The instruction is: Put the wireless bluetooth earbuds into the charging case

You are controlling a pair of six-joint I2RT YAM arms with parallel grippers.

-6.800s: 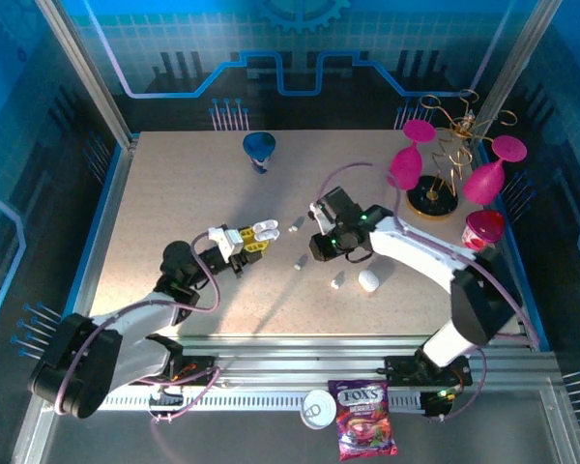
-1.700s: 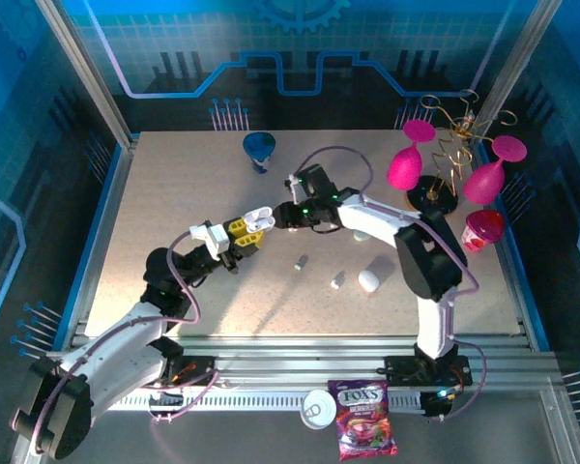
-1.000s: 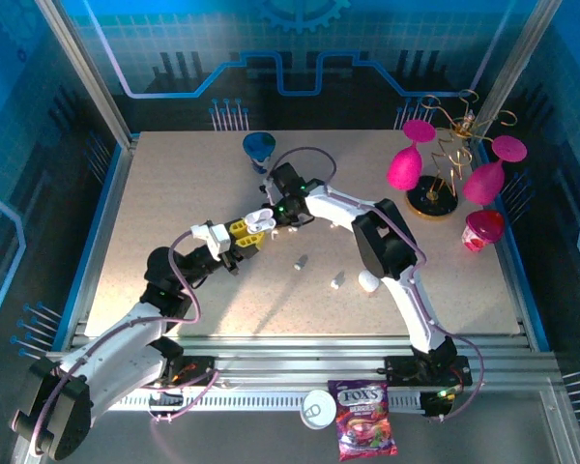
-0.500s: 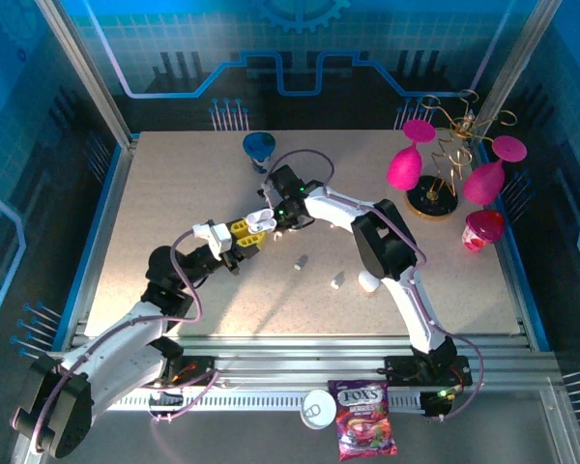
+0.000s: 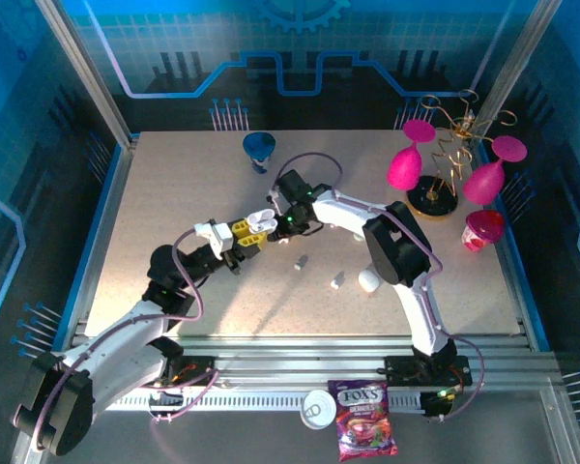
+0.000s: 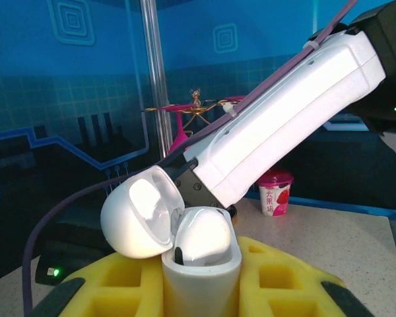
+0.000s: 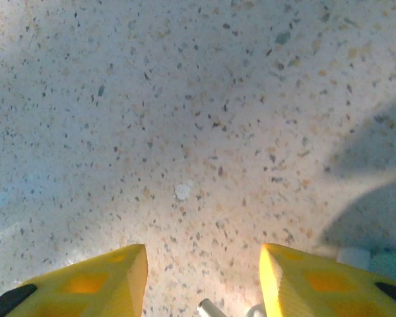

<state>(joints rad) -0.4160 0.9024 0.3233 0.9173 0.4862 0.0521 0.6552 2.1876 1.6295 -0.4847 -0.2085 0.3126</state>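
Fingers (image 6: 280, 287) of the left gripper (image 5: 254, 230) are pressed against the base of the charging case (image 6: 201, 271). The case is held upright, with its lid (image 6: 137, 214) swung open leftward in the left wrist view. Fingers (image 7: 102, 281) of the right gripper (image 7: 202, 276) are spread apart, with mostly bare speckled worktop (image 5: 174, 193) seen between them. In the top view this gripper is positioned just beyond the held case, very close to it.

Nearer the arm bases, one wireless bluetooth earbud (image 5: 337, 280) is seen lying loose beside a white rounded case (image 5: 368, 280). A second earbud (image 5: 302, 261) lies slightly farther in, near the two grippers.

An earbud is seated inside the open case. At the lower edge of the right wrist view, two small pale objects (image 7: 208, 308) are cut off and cannot be identified. In the left wrist view, the right arm's white link (image 6: 284, 99) covers much of the background, and a pink cup (image 6: 275, 198) is seen behind it.
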